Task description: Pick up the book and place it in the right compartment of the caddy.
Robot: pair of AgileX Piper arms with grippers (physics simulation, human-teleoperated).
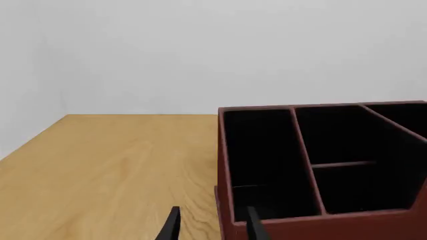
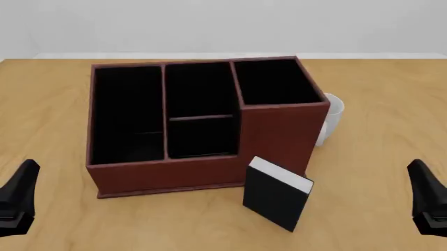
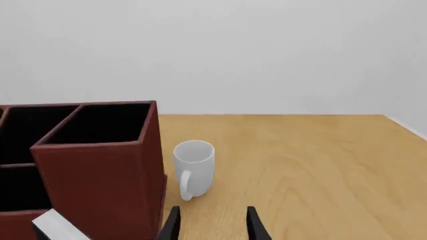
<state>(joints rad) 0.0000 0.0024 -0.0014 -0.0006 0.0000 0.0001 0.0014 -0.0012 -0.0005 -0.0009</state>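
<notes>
Book [image 2: 277, 194] stood upright against caddy [image 2: 202, 177], well clear of left gripper [image 1: 210, 225] and right gripper [image 3: 212, 222]; both fingers apart, apparently empty.

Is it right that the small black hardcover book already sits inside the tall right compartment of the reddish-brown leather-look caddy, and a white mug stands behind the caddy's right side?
Not quite. The small black hardcover book stands on the table in front of the reddish-brown leather-look caddy; the tall right compartment holds nothing, as the front view shows. The white mug does stand behind the caddy's right side.
</notes>
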